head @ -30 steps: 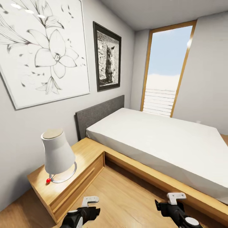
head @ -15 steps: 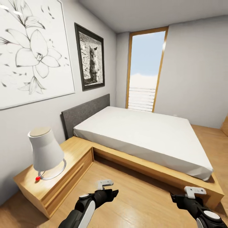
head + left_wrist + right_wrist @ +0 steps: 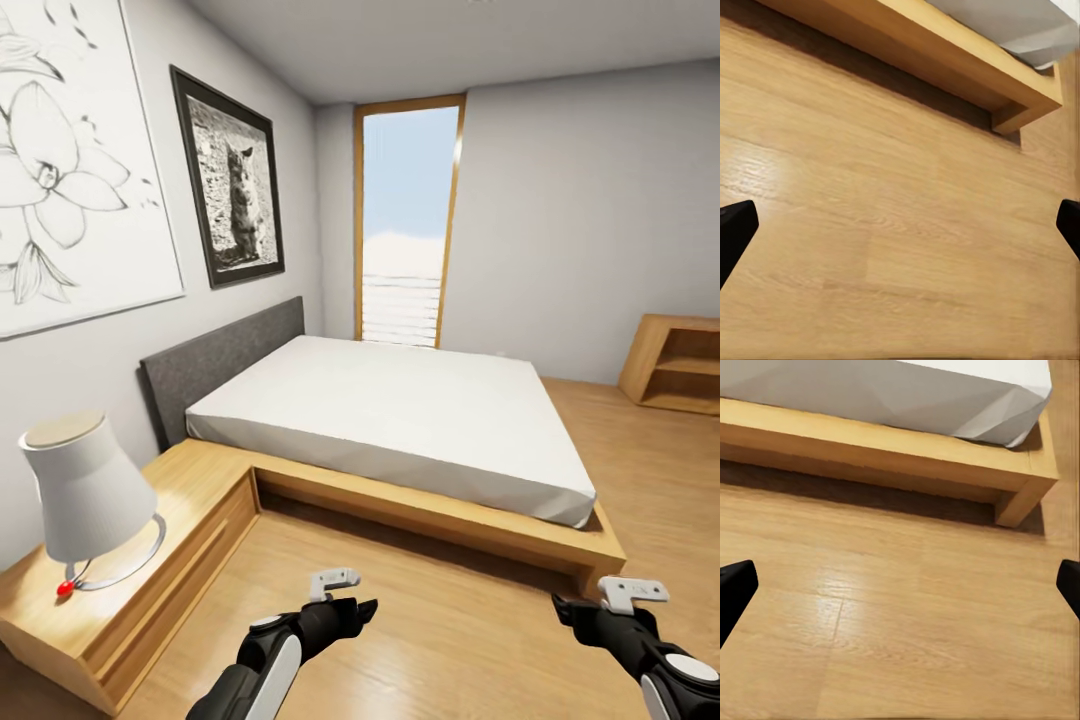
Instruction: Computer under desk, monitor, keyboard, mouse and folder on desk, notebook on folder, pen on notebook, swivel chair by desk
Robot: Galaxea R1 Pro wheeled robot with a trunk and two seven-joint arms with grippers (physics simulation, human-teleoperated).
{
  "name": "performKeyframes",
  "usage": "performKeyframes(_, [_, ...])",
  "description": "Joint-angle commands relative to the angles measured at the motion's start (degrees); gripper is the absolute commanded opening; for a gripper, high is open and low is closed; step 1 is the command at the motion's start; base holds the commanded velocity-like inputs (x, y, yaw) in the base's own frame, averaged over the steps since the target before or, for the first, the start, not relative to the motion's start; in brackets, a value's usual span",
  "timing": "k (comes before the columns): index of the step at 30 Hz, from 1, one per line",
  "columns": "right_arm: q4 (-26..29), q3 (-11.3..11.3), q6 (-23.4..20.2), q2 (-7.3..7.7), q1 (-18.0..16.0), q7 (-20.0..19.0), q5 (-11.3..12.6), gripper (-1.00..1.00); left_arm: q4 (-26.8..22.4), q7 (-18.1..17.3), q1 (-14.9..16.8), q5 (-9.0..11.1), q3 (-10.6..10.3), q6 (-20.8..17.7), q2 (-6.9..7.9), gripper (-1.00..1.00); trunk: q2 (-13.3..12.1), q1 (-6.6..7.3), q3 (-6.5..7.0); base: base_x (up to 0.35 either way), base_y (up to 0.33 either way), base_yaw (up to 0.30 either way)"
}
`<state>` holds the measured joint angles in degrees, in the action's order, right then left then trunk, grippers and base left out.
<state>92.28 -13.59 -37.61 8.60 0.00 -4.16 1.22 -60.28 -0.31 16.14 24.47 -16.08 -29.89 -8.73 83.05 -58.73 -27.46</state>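
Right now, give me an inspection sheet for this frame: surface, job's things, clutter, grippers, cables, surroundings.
Surface: wood floor, bare between the arms.
Job's things: nothing seen.
Clutter: white lamp with a red dot at its base, on the bedside unit.
Grippers: left gripper and right gripper both open and empty, held over the floor.
Cables: nothing seen.
Surroundings: bed with grey headboard, cat picture, flower print, tall window, light-wood shelf unit at far right.
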Motion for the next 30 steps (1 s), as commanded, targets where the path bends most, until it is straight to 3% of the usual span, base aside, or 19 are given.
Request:
performKeyframes(1, [0.1,-0.2,-0.3,0.02,0.0,-0.3,0.1,1.0,0.0,0.0,0.0,0.2,0.0,-0.3,0.0,1.0,0.0,0.0,-0.05,-0.008,0.001,-0.29])
performKeyframes(17, [0.1,-0.5,-0.4,0.08,-0.5,-0.5,0.1,1.0,0.2,-0.1,0.0,0.3,0.0,-0.3,0.03,1.0,0.0,0.0,-0.05,-0.002,0.0,-0.29])
performKeyframes(20, [0.2,-0.5,-1.9,-0.38,-3.9,-0.6,0.1,1.0,0.3,-0.2,0.0,0.4,0.1,-0.3,0.03,1.0,0.0,0.0,-0.05,0.0,0.0,-0.289])
performKeyframes(21, [0.2,-0.5,-6.4,-0.77,-8.4,-0.5,0.1,1.0,0.3,-0.2,0.0,0.5,0.1,-0.3,0.05,1.0,0.0,0.0,-0.05,0.0,0.0,-0.29])
performKeyframes(23, [0.2,-0.5,-9.8,-0.87,-11.3,-0.4,0.0,1.0,0.4,-0.3,0.0,0.5,0.2,-0.3,0.07,1.0,0.0,0.0,-0.05,0.0,0.0,-0.29])
performKeyframes(24, [0.2,-0.5,-9.8,-0.87,-11.3,-0.4,0.0,1.0,0.4,-0.3,0.0,0.5,0.2,-0.3,0.07,1.0,0.0,0.0,-0.05,0.0,0.0,-0.29])
performKeyframes(26, [0.2,-0.6,-13.4,-0.96,-14.7,-0.4,0.0,1.0,0.4,-0.3,0.0,0.5,0.5,-0.2,0.16,1.0,0.0,0.0,-0.05,0.0,0.0,-0.29])
performKeyframes(30, [0.1,-0.6,-13.0,-1.06,-16.1,-0.2,-0.4,1.0,0.9,-0.3,0.0,1.4,0.7,0.0,0.21,1.0,0.0,0.0,-0.05,0.0,0.0,-0.289])
